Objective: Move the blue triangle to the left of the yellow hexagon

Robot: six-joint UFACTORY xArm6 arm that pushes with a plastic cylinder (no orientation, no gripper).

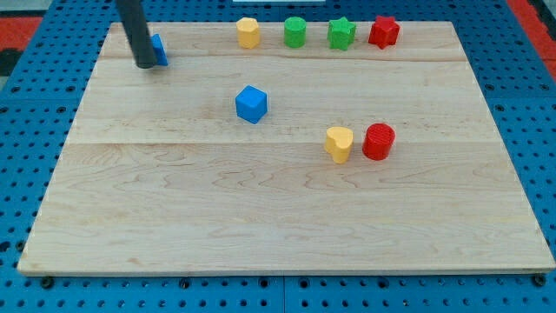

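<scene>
Wooden table (pixel 261 217): my tip (pixel 144 65) touches the blue triangle (pixel 159 49) far left, no hand fitted; next, push it right toward the yellow hexagon (pixel 248 33).

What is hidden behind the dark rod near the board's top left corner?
A blue block peeks out on the view's right of my tip. Only its right edge shows; the rod covers the rest, so its shape is unclear.

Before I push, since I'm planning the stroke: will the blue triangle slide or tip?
Likely slides: blue triangle sits low on the smooth wooden board. It may swivel, since my tip touches it off-centre, on its left side.
</scene>
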